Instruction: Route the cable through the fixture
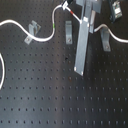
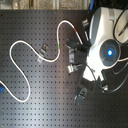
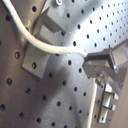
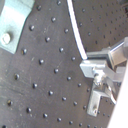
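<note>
The white cable (image 1: 44, 36) snakes in from the first exterior view's left and passes the left fixture clip (image 1: 32, 31). It carries a green band (image 1: 54, 24) and a red mark (image 1: 74, 12), then reaches my gripper (image 1: 85, 21). My gripper (image 2: 80, 47) is shut on the cable (image 2: 64, 25) just past the red mark, to the right of the middle fixture clip (image 2: 74, 65). In both wrist views the cable (image 3: 47, 46) (image 4: 77, 35) runs into the closed fingertips (image 3: 97, 61) (image 4: 97, 66), near a metal clip (image 3: 42, 32) (image 4: 14, 20).
A third clip (image 1: 105, 40) stands at the first exterior view's right, with the cable's far end trailing past it. Everything sits on a black perforated board (image 1: 45, 95). The white arm body (image 2: 107, 47) covers the second exterior view's right side.
</note>
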